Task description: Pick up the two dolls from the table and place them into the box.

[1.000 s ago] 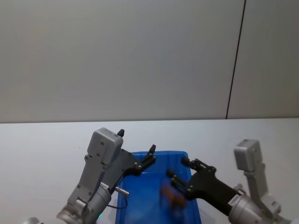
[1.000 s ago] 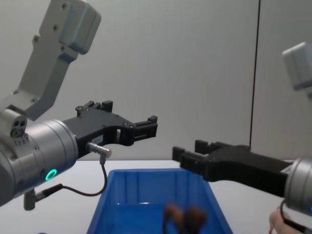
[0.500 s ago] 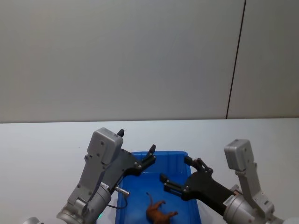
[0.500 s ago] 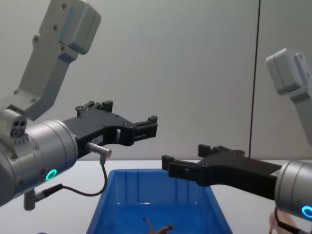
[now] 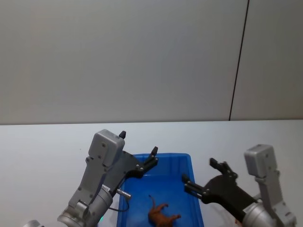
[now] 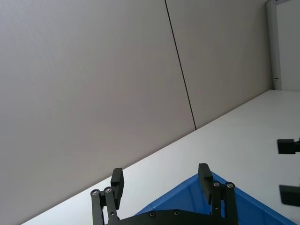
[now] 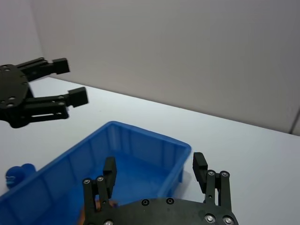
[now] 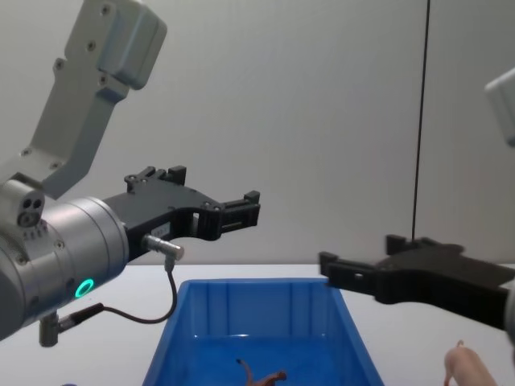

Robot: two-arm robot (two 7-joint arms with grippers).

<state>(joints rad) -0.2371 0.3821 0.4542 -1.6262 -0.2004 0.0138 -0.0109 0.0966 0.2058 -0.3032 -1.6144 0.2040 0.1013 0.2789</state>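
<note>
Both arms [image 5: 105, 163] [image 5: 233, 193] aloft by box [image 5: 165, 155], jaws apart.

Spread left tool [image 6: 161, 173] over box [image 6: 187, 199] corner

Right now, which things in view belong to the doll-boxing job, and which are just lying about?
Job: brown doll, lying in the blue box; pink doll, outside it on the white table; left gripper and right gripper, both open.

Lying about: one small blue object beside the box; I cannot tell what it is.

Plain grey wall [image 5: 118, 56], dark vertical seam [image 5: 239, 61]
</note>
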